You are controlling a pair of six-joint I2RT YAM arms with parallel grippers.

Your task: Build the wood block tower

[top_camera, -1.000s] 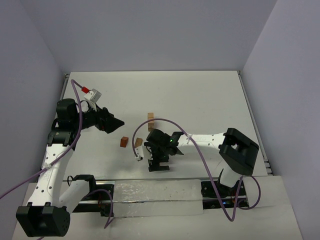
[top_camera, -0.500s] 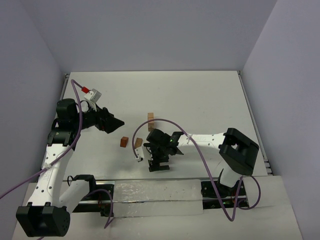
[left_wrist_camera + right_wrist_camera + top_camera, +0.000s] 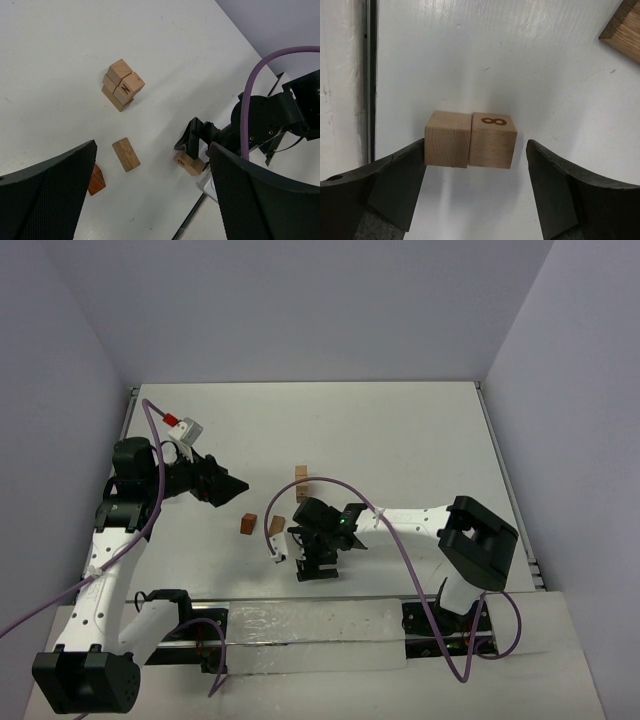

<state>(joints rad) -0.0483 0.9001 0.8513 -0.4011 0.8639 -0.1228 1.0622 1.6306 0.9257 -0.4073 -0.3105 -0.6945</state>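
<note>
Two tan cubes sit side by side on the table in the right wrist view, a plain one (image 3: 447,139) and one marked "8" (image 3: 492,141). My right gripper (image 3: 476,150) is open around them. Its left finger touches the plain cube and its right finger stands a small gap off. The left wrist view shows the same pair (image 3: 189,162), a tan cuboid (image 3: 126,154), a reddish block (image 3: 96,180) and the short tower of tan cubes (image 3: 122,85). My left gripper (image 3: 150,200) is open and empty, above the table. From above, the tower (image 3: 301,476) stands behind the right gripper (image 3: 288,545).
The table's near edge with a metal rail (image 3: 370,75) runs just left of the cube pair. A purple cable (image 3: 255,90) arcs over the right arm. The reddish block (image 3: 247,523) and the cuboid (image 3: 276,526) lie between the two grippers.
</note>
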